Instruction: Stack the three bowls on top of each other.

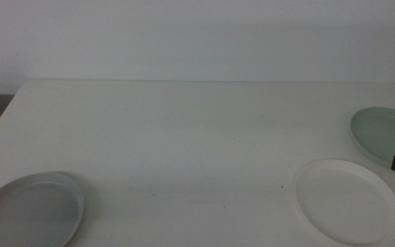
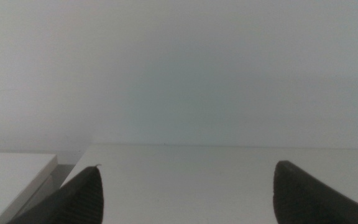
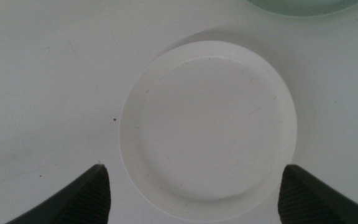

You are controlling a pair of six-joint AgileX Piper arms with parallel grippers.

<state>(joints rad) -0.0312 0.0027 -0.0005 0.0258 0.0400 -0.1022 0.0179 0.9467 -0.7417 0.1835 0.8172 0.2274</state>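
Because all three bowls look shallow, stiff and light with smooth low rims, each is probably slippery and best pinched across its rim at one edge. Nearest, the grey-blue bowl lies at the near left of the worktop, just beside the left hand, whose jaws stand wide apart and empty. At the near right, the white bowl sits directly below the right hand, also spread open and holding nothing. Farther right, the mint green bowl lies close behind the white one, apart from it.
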